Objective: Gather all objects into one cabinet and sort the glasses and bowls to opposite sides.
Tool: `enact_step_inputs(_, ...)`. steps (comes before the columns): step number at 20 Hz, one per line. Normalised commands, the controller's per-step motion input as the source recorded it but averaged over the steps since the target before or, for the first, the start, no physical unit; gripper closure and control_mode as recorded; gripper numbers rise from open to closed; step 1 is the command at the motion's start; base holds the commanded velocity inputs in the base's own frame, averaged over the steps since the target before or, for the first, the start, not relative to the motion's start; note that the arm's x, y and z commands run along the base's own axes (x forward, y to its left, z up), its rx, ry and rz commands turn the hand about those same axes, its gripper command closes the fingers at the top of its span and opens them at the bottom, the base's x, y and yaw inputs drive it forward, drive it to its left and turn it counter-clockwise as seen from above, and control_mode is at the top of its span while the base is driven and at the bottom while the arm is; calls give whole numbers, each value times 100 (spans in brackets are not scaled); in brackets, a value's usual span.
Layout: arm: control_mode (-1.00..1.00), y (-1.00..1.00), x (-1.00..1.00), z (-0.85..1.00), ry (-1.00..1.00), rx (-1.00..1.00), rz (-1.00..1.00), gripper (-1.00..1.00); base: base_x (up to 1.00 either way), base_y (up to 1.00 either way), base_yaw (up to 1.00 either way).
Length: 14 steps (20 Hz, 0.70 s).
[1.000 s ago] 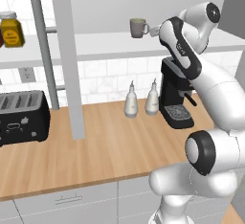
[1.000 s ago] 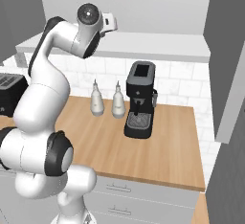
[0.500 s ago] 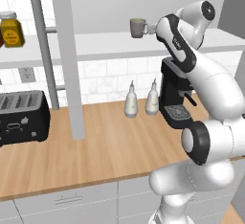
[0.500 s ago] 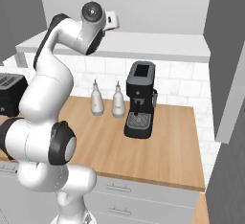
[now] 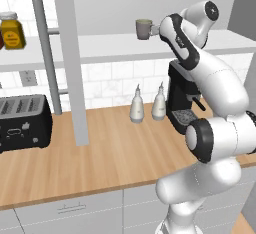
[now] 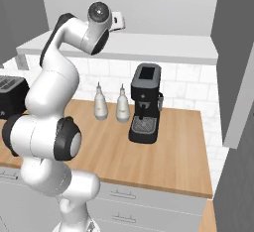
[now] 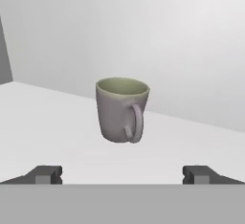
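A grey-beige mug (image 7: 122,110) stands upright on the white shelf (image 5: 100,48) of the cabinet, its loop handle turned toward my hand. In the left base view the mug (image 5: 144,29) sits just left of my gripper (image 5: 158,29), a short gap between them. My gripper (image 7: 122,175) is open, its fingertips (image 7: 45,174) spread wide in front of the mug and nothing between them. The raised hand (image 6: 117,21) reaches over the shelf (image 6: 163,47). The cabinet's grey door (image 5: 70,63) stands open, edge-on, with its bar handle (image 5: 47,58).
An amber jar (image 5: 12,30) stands on the shelf at far left. On the wooden counter (image 5: 100,158) are a black toaster (image 5: 22,123), two white bottles (image 5: 136,105) and a black coffee machine (image 6: 145,104). A grey cabinet side (image 6: 235,62) rises at the right.
My hand has crept left along the shelf toward the mug, and the arm's elbow has swung a little. The mug has stayed put.
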Motion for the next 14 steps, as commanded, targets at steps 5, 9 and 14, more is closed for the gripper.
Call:
enact_step_inputs(5,-100,0,19,-9,0,0,0,-100,0,0,0)
enact_step_inputs(9,-100,0,20,0,0,0,0,-100,0,0,0)
enact_step_inputs(14,-100,0,31,0,0,0,0,-100,0,0,0)
